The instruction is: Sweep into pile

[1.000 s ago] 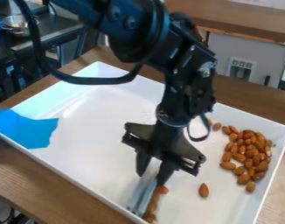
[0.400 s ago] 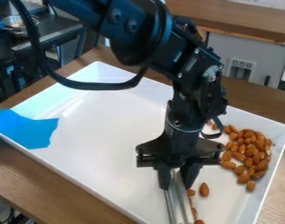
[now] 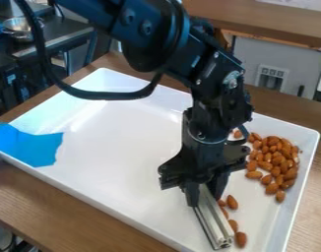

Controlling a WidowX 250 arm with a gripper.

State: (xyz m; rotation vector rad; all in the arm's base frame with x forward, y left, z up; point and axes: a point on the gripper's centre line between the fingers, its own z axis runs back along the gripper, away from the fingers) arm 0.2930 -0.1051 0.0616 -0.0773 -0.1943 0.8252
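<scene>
Risk with metal bar [image 3: 214,216] clenched in jaws: riding over stray almonds [image 3: 232,202] just beside jaws if tilted.

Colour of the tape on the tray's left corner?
The tape is bright blue, in the camera view.

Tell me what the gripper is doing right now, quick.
Gripper: closed on the metal bar, holding it down in the white tray beside a few almonds.
</scene>
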